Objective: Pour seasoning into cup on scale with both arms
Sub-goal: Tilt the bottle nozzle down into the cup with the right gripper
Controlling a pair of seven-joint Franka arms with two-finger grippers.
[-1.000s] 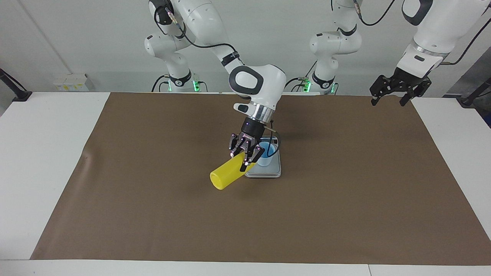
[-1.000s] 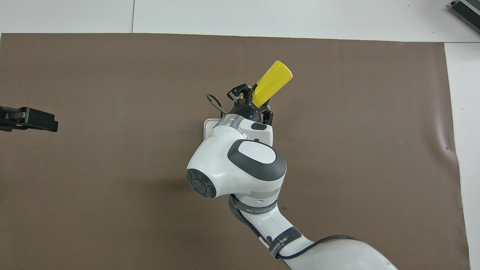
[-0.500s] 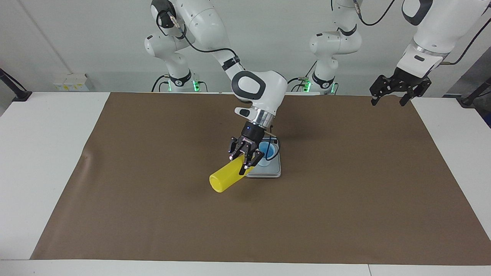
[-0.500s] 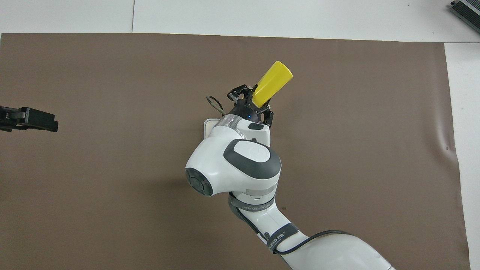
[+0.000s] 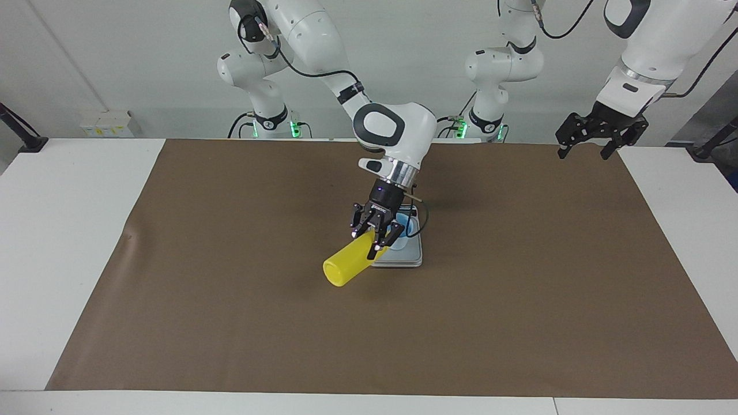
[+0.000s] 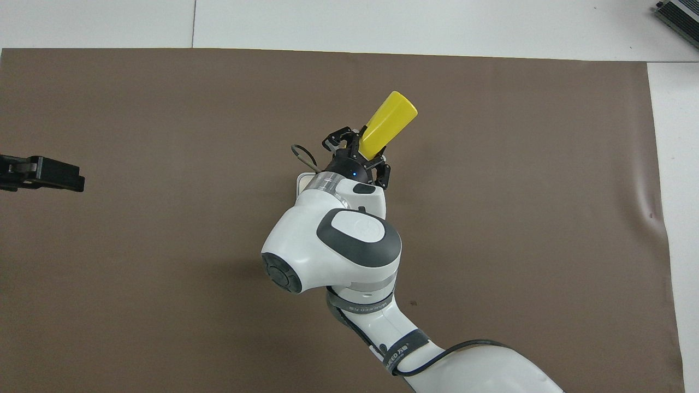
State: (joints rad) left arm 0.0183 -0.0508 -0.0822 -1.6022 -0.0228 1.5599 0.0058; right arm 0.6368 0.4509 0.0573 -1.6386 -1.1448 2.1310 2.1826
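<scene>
The bench (image 5: 75, 230) carries a brown mat (image 5: 230, 323) that covers most of its top. The scale (image 5: 410, 256) lies near the middle of the mat, well apart from every edge.

The right arm (image 5: 392, 129) reaches from its base over the middle of the mat. The left arm (image 5: 640, 52) waits, raised over the mat corner nearest its own base, and takes no part in the pour.

The bottle (image 5: 349, 266) is held steeply tilted in the air, base out over the mat, nozzle end directed at the cup. The nozzle itself is hidden by the claw in both views.

The cup (image 5: 403, 235) stands on the scale plate, partly hidden by the right claw.

The right claw (image 5: 377, 235) is clamped on the bottle at its lower end, directly over the cup. The left claw (image 5: 597, 135) hangs with its fingers spread and holds nothing.

Change over the last second: the right arm has shifted the bottle a little toward the left arm's end of the bench, so the claw now covers more of the cup. The tilt is roughly unchanged. Judgement: the pour is in progress or being aligned; no flow of seasoning can be made out.
</scene>
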